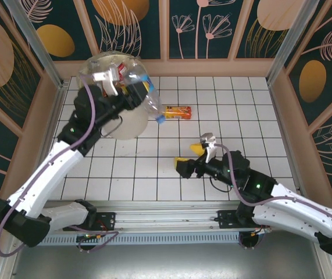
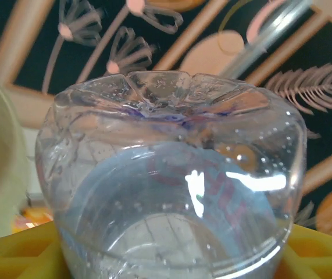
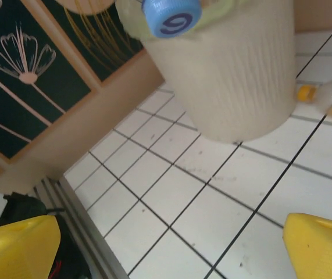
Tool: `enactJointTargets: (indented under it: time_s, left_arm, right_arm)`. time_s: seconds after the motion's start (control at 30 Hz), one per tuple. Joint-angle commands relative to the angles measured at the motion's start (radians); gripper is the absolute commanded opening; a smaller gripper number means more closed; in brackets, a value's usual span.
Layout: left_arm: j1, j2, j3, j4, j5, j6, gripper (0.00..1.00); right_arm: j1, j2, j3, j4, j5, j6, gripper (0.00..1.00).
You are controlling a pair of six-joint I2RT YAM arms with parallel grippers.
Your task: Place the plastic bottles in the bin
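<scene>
A clear plastic bottle [image 1: 147,100] with a blue cap [image 1: 159,119] hangs tilted, cap down, at the right rim of the cream bin [image 1: 123,126]. My left gripper [image 1: 132,93] holds it. In the left wrist view the bottle's base [image 2: 171,174] sits between the yellow fingers [image 2: 14,256]. Bottles with red labels [image 1: 119,72] lie inside the bin. An orange-labelled bottle [image 1: 177,112] lies on the tiles to the right of the bin. My right gripper [image 1: 192,154] is open and holds nothing, high over the tiles; its view shows the bin [image 3: 241,75], the blue cap [image 3: 171,14] and the orange bottle [image 3: 328,96].
Wooden walls with patterned panels [image 1: 212,29] close in the white tiled table [image 1: 241,110] on three sides. A metal rail [image 1: 166,209] runs along the near edge.
</scene>
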Motion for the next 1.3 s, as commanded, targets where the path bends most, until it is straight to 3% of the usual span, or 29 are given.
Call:
enactJointTargets:
  time_s: [0.0, 0.23, 0.63, 1.03, 1.27]
  left_arm:
    - [0.046, 0.111, 0.19, -0.232, -0.053, 0.133, 0.64]
    - [0.133, 0.269, 0.437, -0.407, -0.197, 0.183, 0.64]
    - [0.245, 0.316, 0.443, -0.387, -0.16, 0.143, 0.64]
    - [0.246, 0.409, 0.409, -0.394, -0.164, 0.174, 0.67]
    - [0.245, 0.445, 0.373, -0.375, -0.149, 0.175, 0.73]
  right_arm:
    - [0.004, -0.045, 0.064, -0.078, 0.063, -0.047, 0.99]
    - [0.004, -0.058, 0.092, -0.109, 0.142, -0.084, 0.99]
    - [-0.008, 0.012, 0.106, -0.087, 0.179, -0.111, 0.98]
    - [-0.028, 0.084, 0.15, -0.123, 0.17, -0.08, 0.95]
    - [-0.119, 0.154, 0.154, -0.109, 0.048, -0.075, 0.94]
